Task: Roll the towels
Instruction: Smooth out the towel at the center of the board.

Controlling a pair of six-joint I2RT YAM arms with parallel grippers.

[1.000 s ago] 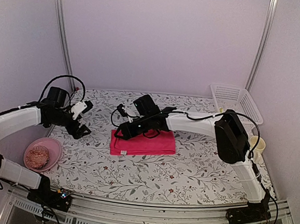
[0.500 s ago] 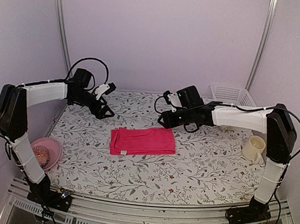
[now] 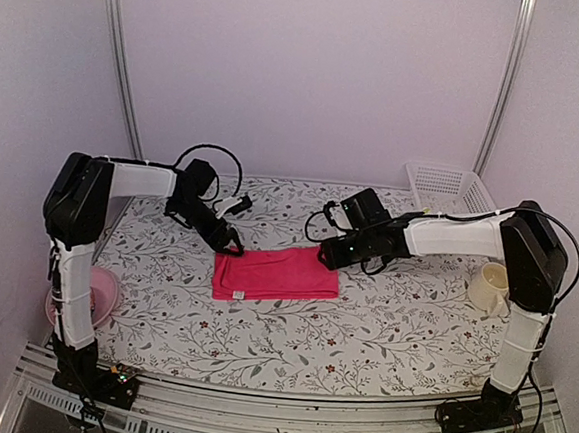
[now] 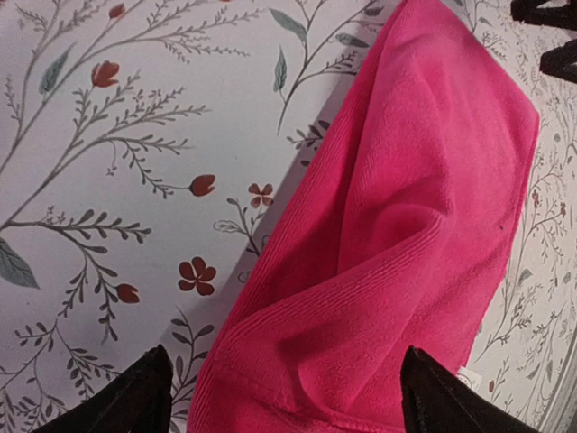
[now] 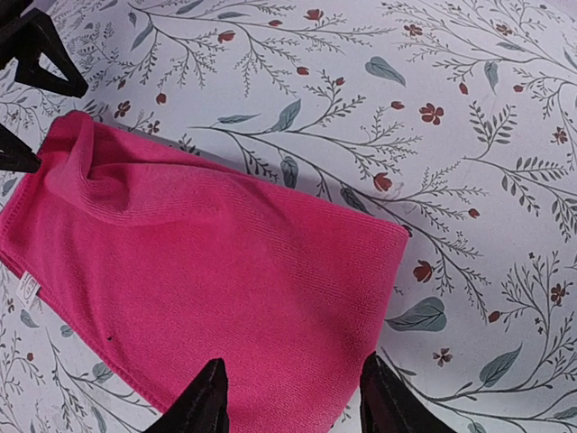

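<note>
The pink towel (image 3: 277,274), soft ribbed cloth folded into a rectangle, lies flat mid-table on the floral tabletop (image 3: 381,334). The left gripper (image 3: 229,244) straddles its far-left corner, spread wide. The right gripper (image 3: 329,256), half-parted, hovers over its far-right corner. Neither grips anything.

In the top view the left arm (image 3: 75,290) is hiding part of the pink bowl (image 3: 109,298). The pink towel (image 4: 388,225) is running off the left wrist view's bottom edge — only the tips of the left gripper (image 4: 281,406) are showing — and its white label (image 5: 25,287) is appearing too small to read.
</note>
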